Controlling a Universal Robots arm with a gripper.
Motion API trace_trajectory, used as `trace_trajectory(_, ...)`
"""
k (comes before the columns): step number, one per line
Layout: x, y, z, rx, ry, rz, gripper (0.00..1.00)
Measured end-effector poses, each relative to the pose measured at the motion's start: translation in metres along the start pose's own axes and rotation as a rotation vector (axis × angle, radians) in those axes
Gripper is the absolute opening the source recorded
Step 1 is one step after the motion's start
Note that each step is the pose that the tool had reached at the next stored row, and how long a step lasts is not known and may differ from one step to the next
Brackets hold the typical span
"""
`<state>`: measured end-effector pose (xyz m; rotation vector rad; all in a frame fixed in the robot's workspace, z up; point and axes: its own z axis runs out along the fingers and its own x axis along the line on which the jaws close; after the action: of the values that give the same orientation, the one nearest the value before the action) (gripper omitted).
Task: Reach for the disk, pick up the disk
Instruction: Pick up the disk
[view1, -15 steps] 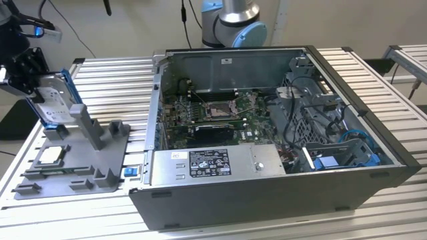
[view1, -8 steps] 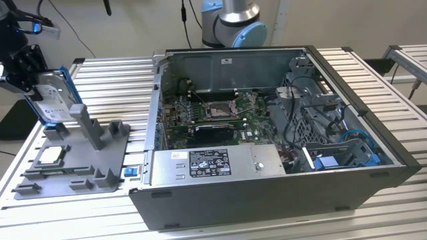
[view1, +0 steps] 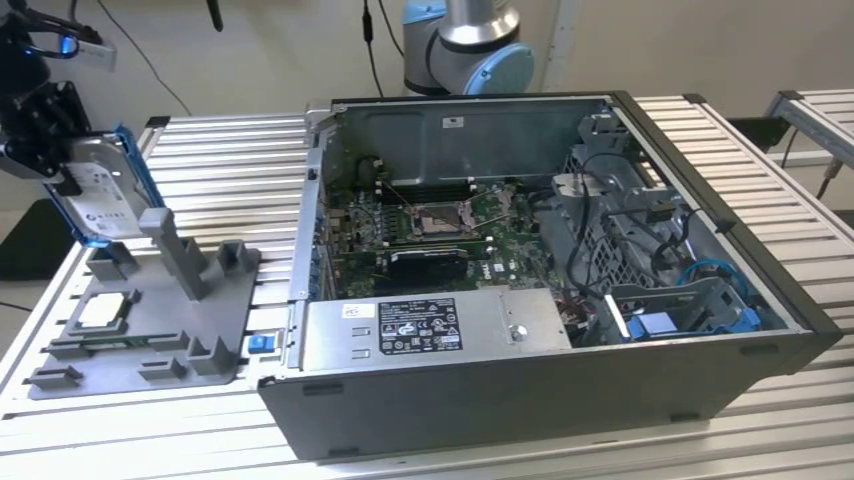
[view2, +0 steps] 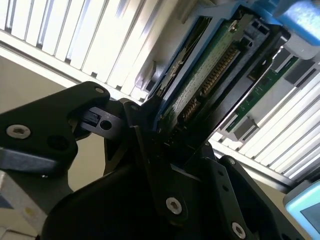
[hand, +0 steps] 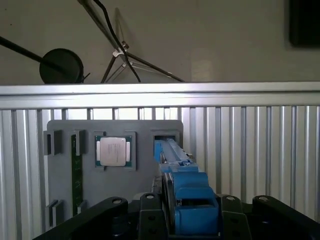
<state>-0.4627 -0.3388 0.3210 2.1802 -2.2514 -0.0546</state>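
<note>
Disk (view1: 99, 196) is at the upper left of the exterior view, on edge and tilted, label side toward the exterior camera, blue carrier frame along its edges. My fingers (view1: 51, 165) are clamped on it, one on each flat face. In the second wrist view the disk (view2: 212, 82) shows its green circuit-board side and a black finger (view2: 146, 145) is pressed against the frame. In the first wrist view I see the disk (hand: 181, 172) edge-on between two black fingers (hand: 150, 212). Its lower end sits right at the upright slot of the grey fixture tray (view1: 174, 330); can't tell if it's clear of the slot or touching. The square silver chip (view1: 106, 311) lies flat in a tray pocket below the disk in the frame, a green memory stick (view1: 114, 346) in the slot beside it. The tray is on the slatted metal worktop (view1: 227, 150). The open computer case (view1: 534, 410) fills the centre and the exterior view's right, well apart from the disk, motherboard (view1: 427, 235) exposed, power supply (view1: 434, 325) at the near edge, a blue bracket (view1: 654, 326) in the lower right bay. Arm base (view1: 467, 45) is at top centre behind the case.
</note>
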Motion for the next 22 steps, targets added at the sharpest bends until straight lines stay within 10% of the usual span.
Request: trace_trajectory(22, -0.0006, 0.0009, -0.0298, 0.0001, 0.0000, 0.000, 0.00)
